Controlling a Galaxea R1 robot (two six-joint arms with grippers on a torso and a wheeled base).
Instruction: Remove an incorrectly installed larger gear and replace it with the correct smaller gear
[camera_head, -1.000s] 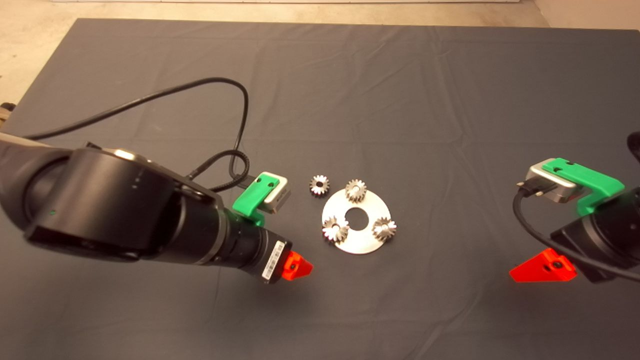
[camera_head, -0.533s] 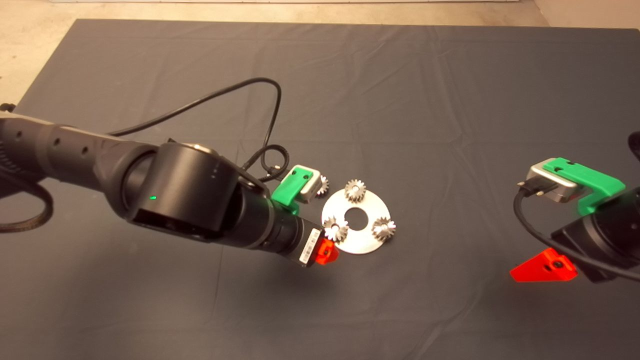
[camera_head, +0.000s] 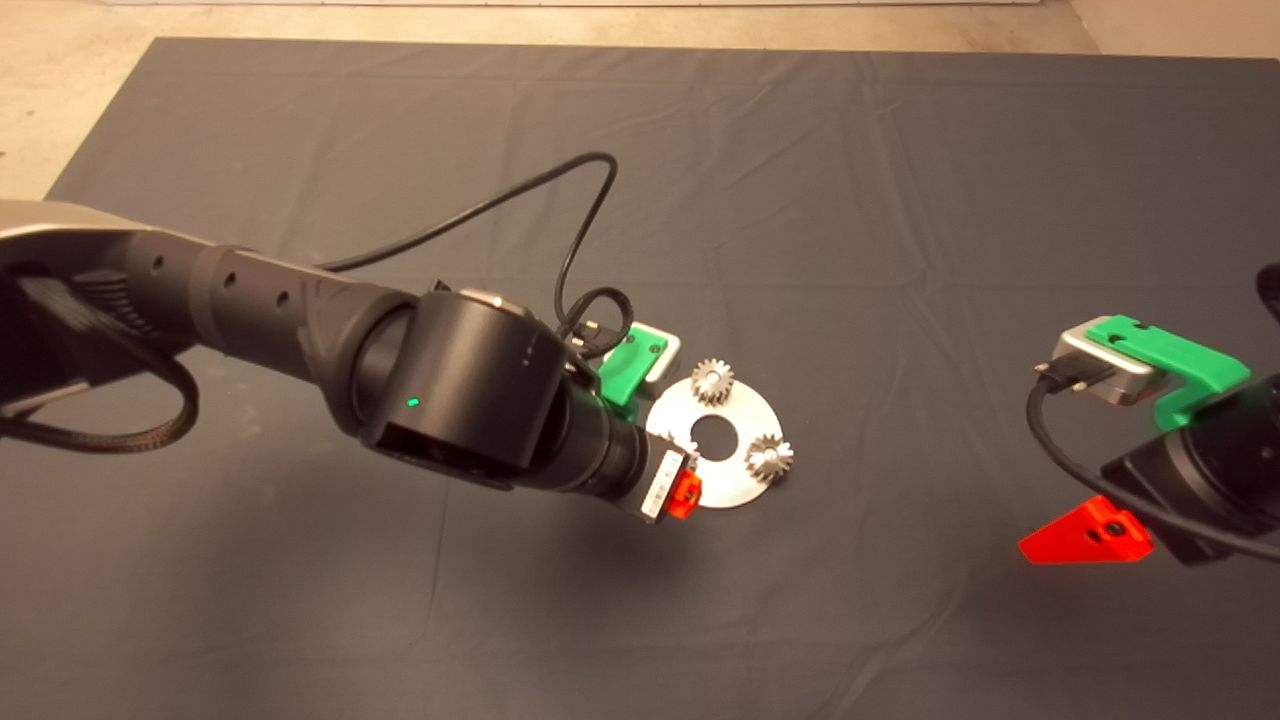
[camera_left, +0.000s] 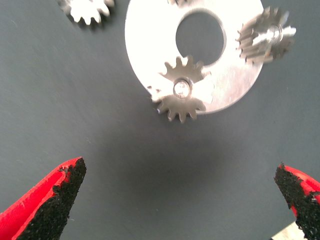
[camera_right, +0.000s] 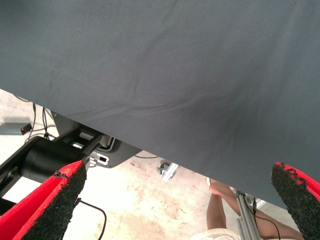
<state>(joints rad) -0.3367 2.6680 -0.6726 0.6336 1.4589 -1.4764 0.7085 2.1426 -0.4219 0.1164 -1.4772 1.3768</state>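
Note:
A round silver plate (camera_head: 735, 480) with a centre hole lies mid-mat and also shows in the left wrist view (camera_left: 145, 45). The larger gear (camera_left: 182, 95), star-toothed, sits on the plate's edge nearest my left gripper. In the head view the gripper hides it. My left gripper (camera_left: 175, 200) is open and hovers above this gear, fingers wide on either side; it shows in the head view (camera_head: 682, 488) too. The smaller gear (camera_left: 87, 9) lies loose on the mat beside the plate, hidden in the head view. My right gripper (camera_head: 1085, 532) is open and parked at the right edge.
Two more gears (camera_head: 712, 380) (camera_head: 768, 457) stand on the plate. The left arm's cable (camera_head: 560, 200) loops over the mat behind the plate. The right wrist view shows the mat's edge (camera_right: 150, 145), floor, a stand and a person's leg (camera_right: 220, 200).
My left arm has moved right, over the plate. It now covers the plate's near-left gear and the loose gear in the head view. The right arm has not moved.

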